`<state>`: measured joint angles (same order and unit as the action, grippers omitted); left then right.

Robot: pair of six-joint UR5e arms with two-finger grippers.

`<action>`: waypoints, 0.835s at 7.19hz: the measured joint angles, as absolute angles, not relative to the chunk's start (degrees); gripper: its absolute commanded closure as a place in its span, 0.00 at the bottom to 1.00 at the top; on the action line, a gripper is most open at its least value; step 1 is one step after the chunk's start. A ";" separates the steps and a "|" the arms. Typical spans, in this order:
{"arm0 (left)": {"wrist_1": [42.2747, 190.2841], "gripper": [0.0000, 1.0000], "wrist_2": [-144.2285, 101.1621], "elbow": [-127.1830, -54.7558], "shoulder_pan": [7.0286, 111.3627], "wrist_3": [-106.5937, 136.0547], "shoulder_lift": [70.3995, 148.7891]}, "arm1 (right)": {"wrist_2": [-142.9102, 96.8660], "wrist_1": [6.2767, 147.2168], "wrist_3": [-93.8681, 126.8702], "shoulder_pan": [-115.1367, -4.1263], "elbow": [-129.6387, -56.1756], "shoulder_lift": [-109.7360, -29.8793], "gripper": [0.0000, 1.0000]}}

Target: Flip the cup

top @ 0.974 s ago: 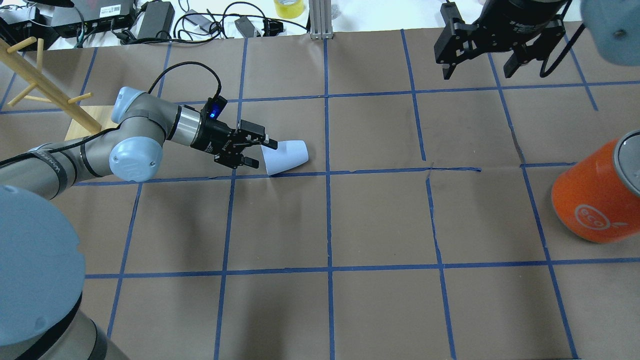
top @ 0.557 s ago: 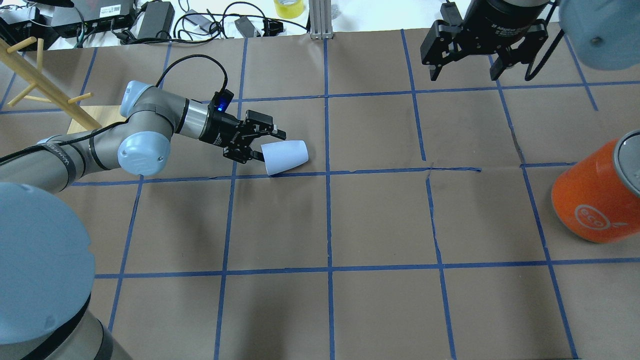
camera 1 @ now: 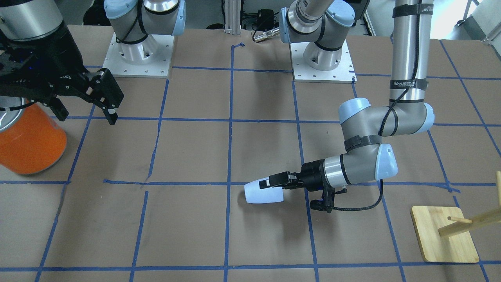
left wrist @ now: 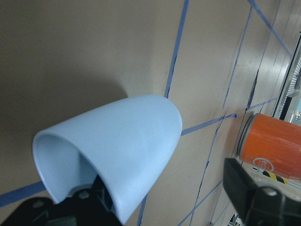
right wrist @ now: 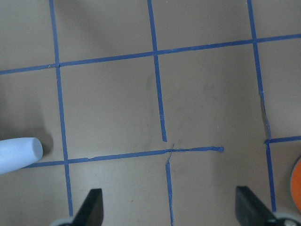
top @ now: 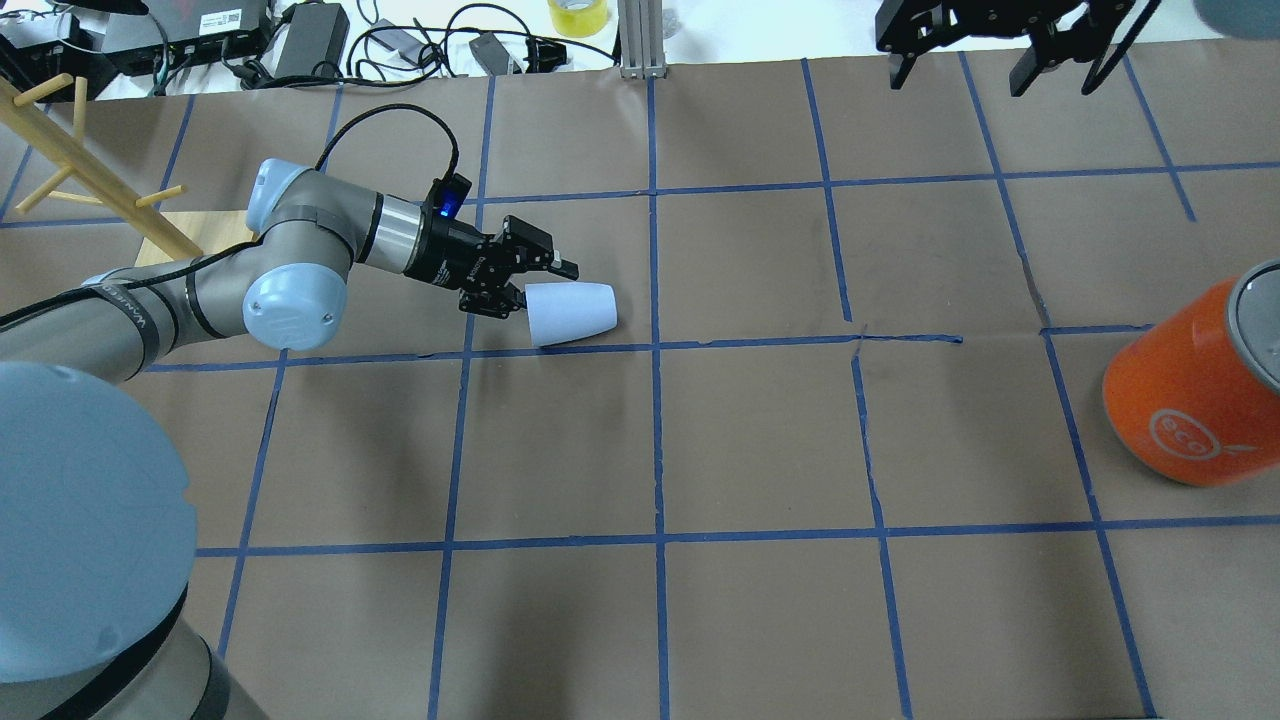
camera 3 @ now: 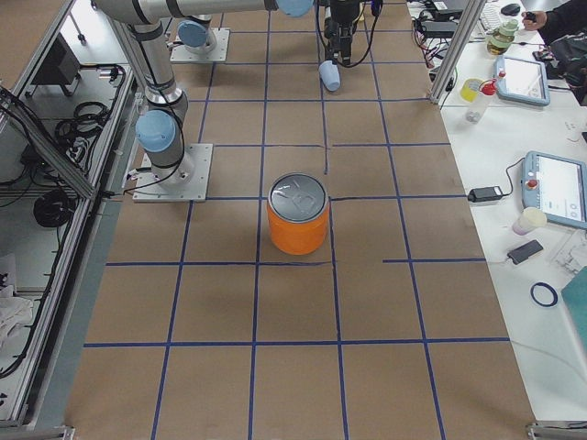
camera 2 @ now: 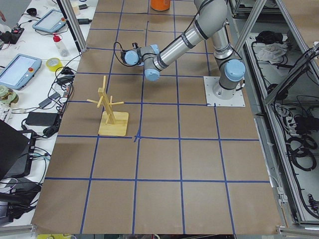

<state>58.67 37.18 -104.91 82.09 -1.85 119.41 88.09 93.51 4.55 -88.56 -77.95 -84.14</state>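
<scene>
Fingers of the left gripper (top: 535, 285) now straddle the rim of the cup (top: 572, 312), where a second ago they stood wider and short of it. We see that the wrist has rolled and pushed in. One finger sits inside the mouth and the other lies outside the wall, with a gap showing in the wrist view. We judge the jaws part open and holding nothing yet. The cup has not moved. It lies on its side, well apart from the can (top: 1180, 400), base pointing toward the can and mouth away from it. The right gripper (camera 1: 87, 115) has moved forward and hangs raised near the can, spread wide and empty. For the task, we take the reach as done. We expect a pinch on the wall next, then a lift and a turn to stand the cup on end.
</scene>
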 measured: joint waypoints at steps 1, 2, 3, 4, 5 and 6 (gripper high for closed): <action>58.59 1.00 36.81 -104.90 82.09 -0.75 119.39 | 88.22 91.26 4.57 -88.84 -77.55 -84.00 0.00; 58.55 1.00 36.62 -104.90 82.09 -0.06 119.18 | 87.98 88.60 4.50 -89.47 -77.67 -84.12 0.00; 58.46 1.00 36.45 -104.83 82.08 0.45 118.84 | 87.91 87.61 4.45 -90.03 -78.15 -84.23 0.00; 58.36 1.00 36.52 -104.57 82.07 0.94 118.50 | 88.23 88.40 4.49 -90.29 -78.70 -84.25 0.00; 58.26 1.00 36.50 -104.05 82.08 3.19 117.77 | 88.56 89.82 4.51 -90.39 -79.05 -84.28 0.00; 57.78 1.00 36.73 -103.40 82.13 7.78 116.61 | 88.61 90.48 4.56 -90.40 -79.20 -84.28 0.00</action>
<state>57.78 36.73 -103.40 82.13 7.78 116.61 88.61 90.48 4.56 -90.40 -79.20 -84.28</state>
